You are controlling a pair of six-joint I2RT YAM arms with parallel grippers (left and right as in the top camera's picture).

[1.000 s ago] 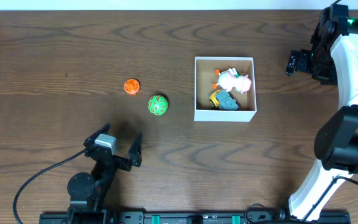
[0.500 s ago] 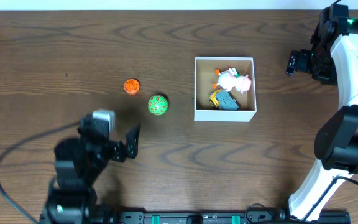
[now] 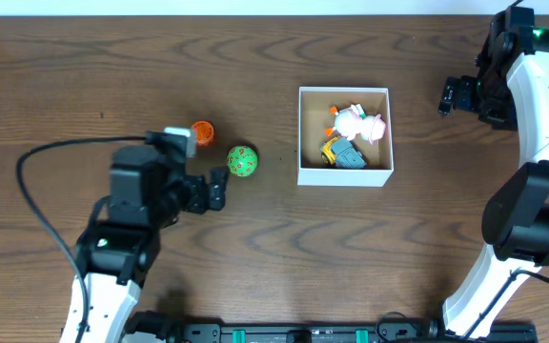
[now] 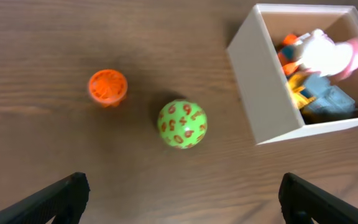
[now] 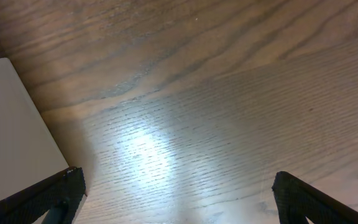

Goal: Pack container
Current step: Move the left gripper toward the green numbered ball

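Note:
The container is a square white-walled box right of centre, holding a white and pink toy and a yellow and blue toy. A green ball with orange marks and a small orange toy lie on the table to its left. My left gripper is open and empty, hovering just left of and in front of the ball. In the left wrist view the ball, orange toy and container lie ahead of the open gripper. My right gripper is open and empty, right of the container.
The table is dark wood. The right wrist view shows bare wood between the open gripper and the container's white wall at the left. The right arm's white links stand along the right edge.
My left arm has moved up from the table's front edge toward the green ball and orange toy. The right arm and the toys have not moved.

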